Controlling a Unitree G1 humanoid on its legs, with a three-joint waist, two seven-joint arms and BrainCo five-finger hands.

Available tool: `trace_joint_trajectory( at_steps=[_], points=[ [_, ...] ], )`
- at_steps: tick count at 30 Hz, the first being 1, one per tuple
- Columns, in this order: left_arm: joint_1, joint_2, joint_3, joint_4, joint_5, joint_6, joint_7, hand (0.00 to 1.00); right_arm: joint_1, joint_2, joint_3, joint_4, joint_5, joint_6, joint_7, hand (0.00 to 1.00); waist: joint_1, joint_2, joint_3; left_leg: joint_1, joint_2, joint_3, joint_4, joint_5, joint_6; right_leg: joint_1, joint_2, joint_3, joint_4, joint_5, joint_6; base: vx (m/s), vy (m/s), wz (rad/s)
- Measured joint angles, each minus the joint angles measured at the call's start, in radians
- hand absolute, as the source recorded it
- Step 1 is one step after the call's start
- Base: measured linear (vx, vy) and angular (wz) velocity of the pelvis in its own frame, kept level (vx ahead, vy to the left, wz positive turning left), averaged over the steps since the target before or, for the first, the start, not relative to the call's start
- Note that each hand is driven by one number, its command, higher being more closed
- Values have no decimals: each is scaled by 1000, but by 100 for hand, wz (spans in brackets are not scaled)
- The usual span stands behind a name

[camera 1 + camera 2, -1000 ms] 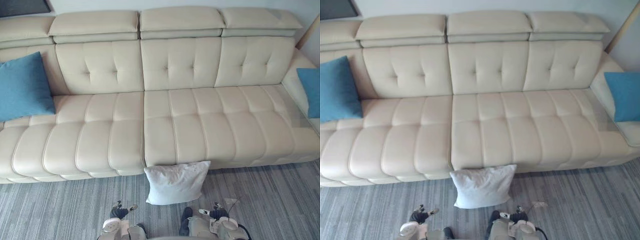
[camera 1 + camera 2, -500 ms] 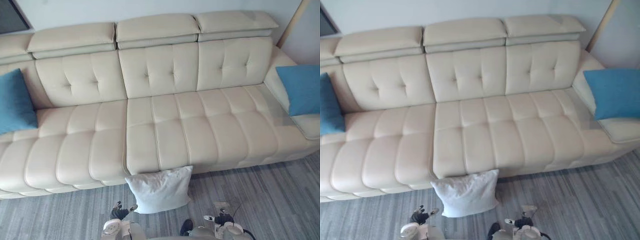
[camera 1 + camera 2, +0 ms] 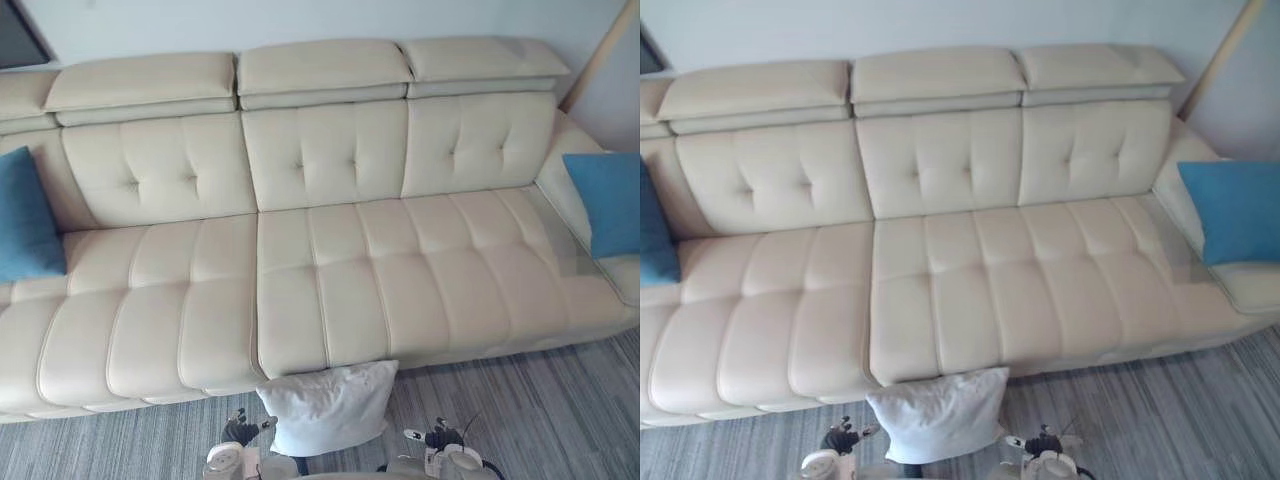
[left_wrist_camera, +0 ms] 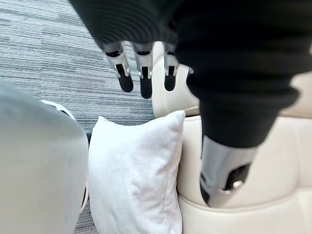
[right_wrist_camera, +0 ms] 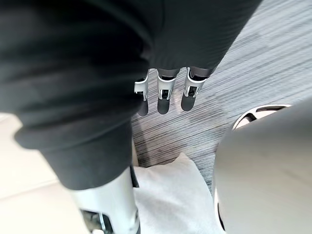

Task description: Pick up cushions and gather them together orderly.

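A white cushion (image 3: 325, 405) stands on the floor, leaning against the front of the cream sofa (image 3: 320, 280). One blue cushion (image 3: 25, 215) rests against the sofa's left end. Another blue cushion (image 3: 605, 200) leans on its right armrest. My left hand (image 3: 240, 432) hangs low, just left of the white cushion, and my right hand (image 3: 440, 438) hangs just right of it. In the left wrist view the left hand (image 4: 144, 80) has straight fingers and holds nothing, with the white cushion (image 4: 136, 175) past them. The right hand (image 5: 165, 95) is likewise open above the white cushion (image 5: 170, 195).
Grey striped carpet (image 3: 540, 400) runs along the sofa's front. A wooden pole (image 3: 600, 50) leans at the wall by the sofa's right end. A dark panel (image 3: 18, 35) sits on the wall at the upper left.
The whole picture has shifted, so the camera has moved; the white cushion now shows lower in it. The cushions lie where they were. Both hands still hang low and hold nothing.
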Motion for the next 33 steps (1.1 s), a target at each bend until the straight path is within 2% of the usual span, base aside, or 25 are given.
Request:
trace_joint_trajectory(
  at_steps=[6,9,10,16,19,21,23,24,26,27,30,33],
  points=[
    [-1,5,4,-4,0,-1,7,0,-17,3,3,2,0,1,2,0,11,-21,-5,-10,-39,-27,-45,44,2,59,11,3,-168,0,2,-60,-18,15],
    [-1,8,5,-4,0,-1,15,0,-24,4,3,2,-1,1,2,0,15,-32,-9,-10,-53,-35,-92,89,2,60,12,5,-209,-12,19,-138,-74,5],
    [-1,8,6,-4,0,-1,18,0,-26,2,2,2,-1,2,1,0,15,-32,-8,-2,-54,-47,-123,116,0,61,14,1,-214,-18,16,-122,-70,14],
    [1,12,23,-17,-1,-2,25,0,-15,0,2,7,-1,8,-10,0,15,-47,-1,-31,-54,-98,-119,132,1,30,4,-36,-154,-60,12,-120,-24,27],
    [-19,15,34,-52,-3,-2,37,0,-47,-7,-5,1,0,7,-21,0,14,-55,32,-158,-57,-118,-13,111,2,-71,-26,-53,-60,-87,5,-115,37,28],
    [-51,16,61,-66,-11,-2,41,0,-81,-12,-5,-8,0,6,-30,0,13,-50,94,-238,-54,-124,103,75,5,-114,-46,-58,16,-99,-10,-109,26,18],
    [-74,16,74,-98,-21,-2,42,0,-87,-10,-5,-45,1,5,-34,0,16,-41,128,-317,-39,-124,230,36,13,-160,-58,-59,93,-119,-22,-115,-9,5],
    [-94,16,94,-125,-22,-2,43,0,-101,-9,-4,-87,2,3,-39,0,17,-34,151,-373,-21,-120,313,3,14,-199,-61,-56,148,-136,-27,-143,-30,-11],
    [-131,28,105,-165,-27,-3,44,0,-121,-9,-4,-154,3,-4,-51,0,18,-35,174,-461,3,-105,412,-45,8,-284,-68,-41,231,-168,-42,-173,-53,-23],
    [-162,35,123,-196,-33,-4,44,0,-137,-11,-4,-204,9,-12,-60,0,17,-40,198,-512,22,-84,464,-67,17,-338,-76,-31,289,-188,-52,-177,-68,-19],
    [-236,45,160,-261,-45,-7,51,0,-184,-16,-6,-252,40,-19,-73,0,5,-49,243,-606,85,-11,533,-76,17,-438,-86,-26,365,-221,-55,-167,-106,-1],
    [-289,51,206,-299,-62,-12,62,0,-223,-18,-14,-304,59,-20,-95,0,3,-50,271,-707,111,5,593,-80,23,-543,-93,-18,429,-232,-68,-110,-27,-9]
  ],
)
